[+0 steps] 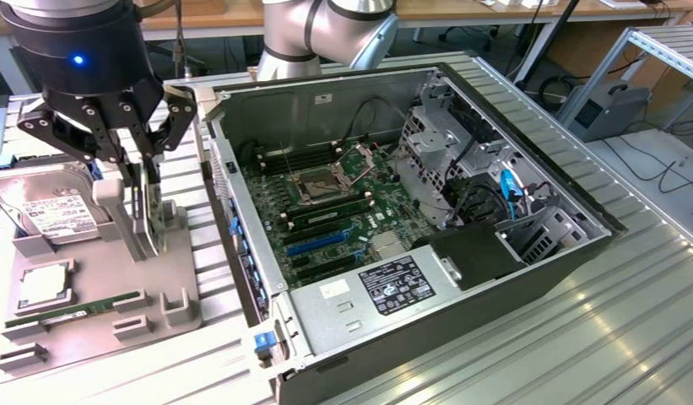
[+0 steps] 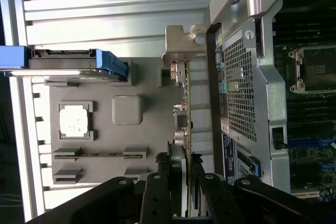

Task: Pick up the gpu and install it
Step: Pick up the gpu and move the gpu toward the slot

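Note:
The gpu [image 1: 150,215] stands on its edge in a slot of the grey parts tray [image 1: 93,342], to the exterior view's left of the open computer case [image 1: 571,253]. My gripper [image 1: 141,164] reaches down over its upper edge, with the fingers closed against both faces of the card. In the wrist view the gpu [image 2: 185,114] is seen edge-on, its silvery bracket [image 2: 178,43] at the far end. The black fingers of the gripper [image 2: 182,182] flank it. The motherboard [image 1: 323,202] lies exposed inside the case, with a blue slot [image 1: 318,245].
On the tray lie a silver hard drive [image 1: 53,211], a processor chip [image 1: 45,287] and a green memory stick [image 1: 76,310]. The case's perforated rear wall [image 2: 239,93] stands close beside the card. A drive cage and cables [image 1: 481,186] fill the case's right side.

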Robot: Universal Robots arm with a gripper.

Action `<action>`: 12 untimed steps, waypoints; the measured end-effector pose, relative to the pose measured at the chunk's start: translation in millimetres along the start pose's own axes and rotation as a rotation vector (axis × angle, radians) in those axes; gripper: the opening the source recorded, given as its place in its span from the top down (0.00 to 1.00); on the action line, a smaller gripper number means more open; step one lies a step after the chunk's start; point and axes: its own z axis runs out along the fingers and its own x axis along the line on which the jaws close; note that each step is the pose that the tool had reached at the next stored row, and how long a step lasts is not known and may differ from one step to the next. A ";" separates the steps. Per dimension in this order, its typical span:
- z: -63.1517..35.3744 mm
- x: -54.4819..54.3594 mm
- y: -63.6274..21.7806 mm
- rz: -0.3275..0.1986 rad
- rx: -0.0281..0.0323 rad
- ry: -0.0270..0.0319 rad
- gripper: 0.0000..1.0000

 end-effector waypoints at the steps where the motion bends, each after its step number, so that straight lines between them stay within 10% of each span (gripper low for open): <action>1: -0.5 0.0 0.0 0.000 0.0000 0.0000 0.73; 12: -6.5 -0.2 0.2 0.000 0.0000 0.0000 0.73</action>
